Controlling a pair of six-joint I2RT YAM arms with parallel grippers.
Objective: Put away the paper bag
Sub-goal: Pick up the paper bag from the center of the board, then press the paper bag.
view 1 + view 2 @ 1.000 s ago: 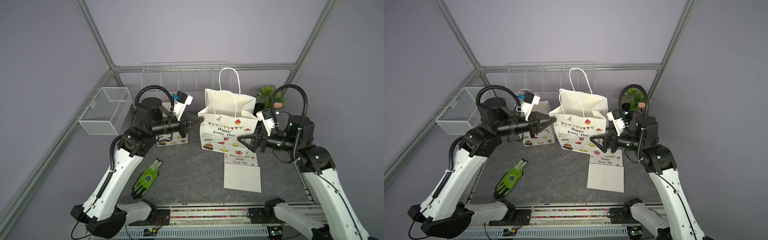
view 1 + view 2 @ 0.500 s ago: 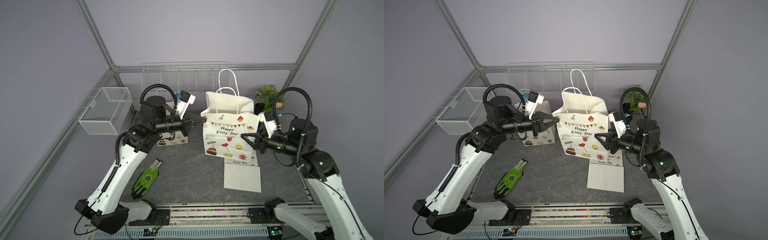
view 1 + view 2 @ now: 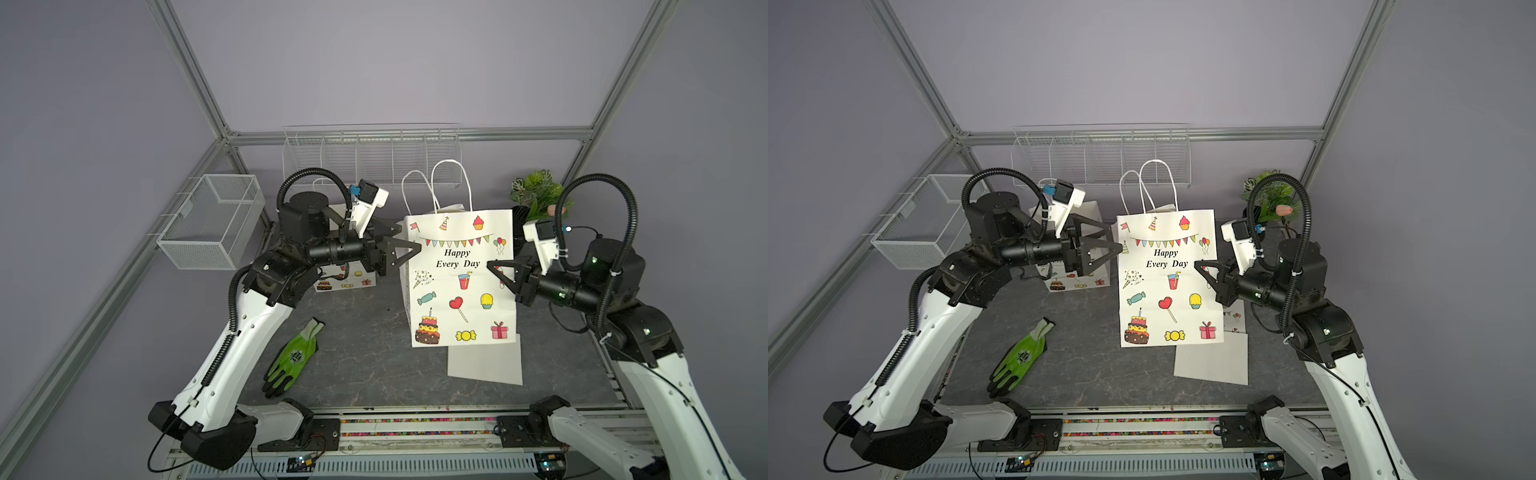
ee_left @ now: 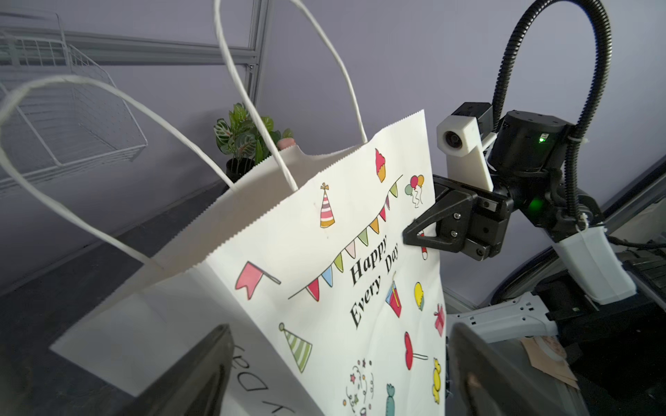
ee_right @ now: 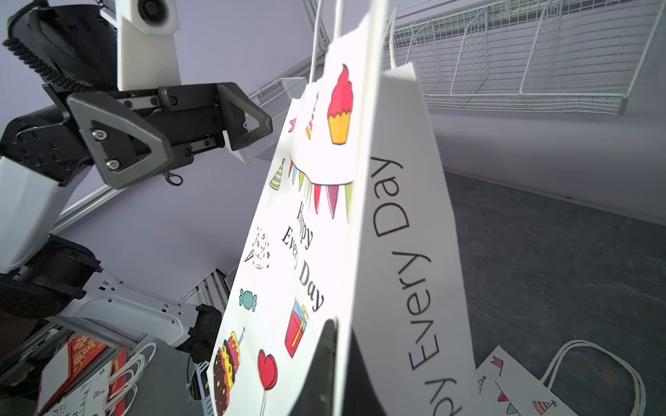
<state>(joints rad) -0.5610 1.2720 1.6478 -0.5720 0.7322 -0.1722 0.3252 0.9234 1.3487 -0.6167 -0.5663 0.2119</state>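
Far left, a mesh basket [image 3: 212, 220] hangs on the frame rail, well apart from the arms. My left gripper [image 3: 409, 239] has its jaws wide apart, tips just beside the left edge of the paper bag [image 3: 461, 282]; contact, can't tell. Behind that arm stands a small printed bag [image 3: 345, 280]. A green glove [image 3: 293, 357] lies flat near the front-left of the table [image 3: 361, 332], its round logo unreadable. Bare dark tabletop runs between glove and paper bag, the widest room for moving. The paper bag is upright mid-table, its mouth open, handles up, below the wire rack [image 3: 370, 153] on the back wall. The front reads "Happy Every Day"; in the right wrist view, larger "Every Day" lettering shows on another panel. My right gripper [image 3: 492, 265] is clamped on its right edge. A flat bag [image 3: 486, 363] lies under its lower right corner. A plant [image 3: 536, 195] sits in the back-right corner.
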